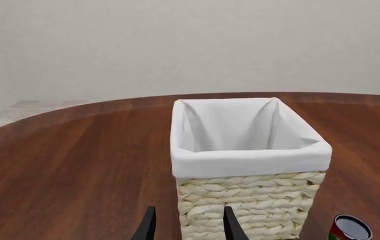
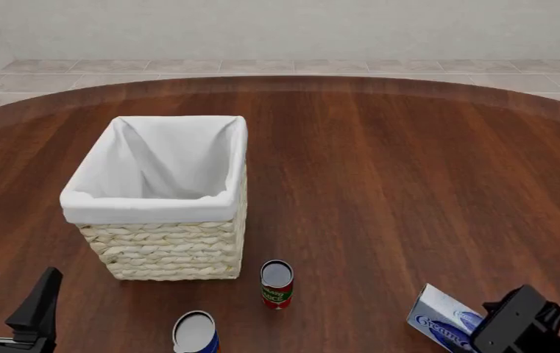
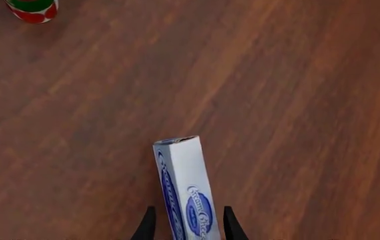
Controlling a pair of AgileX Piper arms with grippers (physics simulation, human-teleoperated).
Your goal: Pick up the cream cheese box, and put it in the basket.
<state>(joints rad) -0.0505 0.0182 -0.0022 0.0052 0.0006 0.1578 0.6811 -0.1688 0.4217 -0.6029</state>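
The right gripper (image 3: 185, 226) has its fingers set either side of the cream cheese box (image 3: 184, 187), still open and not yet clamped on its thin faces, a sensible grip for what looks a light, stiff, smooth carton that could slip.

front: fixed, high behind the arms, looking forward and down over the table (image 2: 408, 169)
left wrist: low, facing the basket (image 1: 246, 150) up close
right wrist: pretty much straight down, close to the wood
shared: red can (image 2: 277, 284) shows in all three; basket in front plus left wrist
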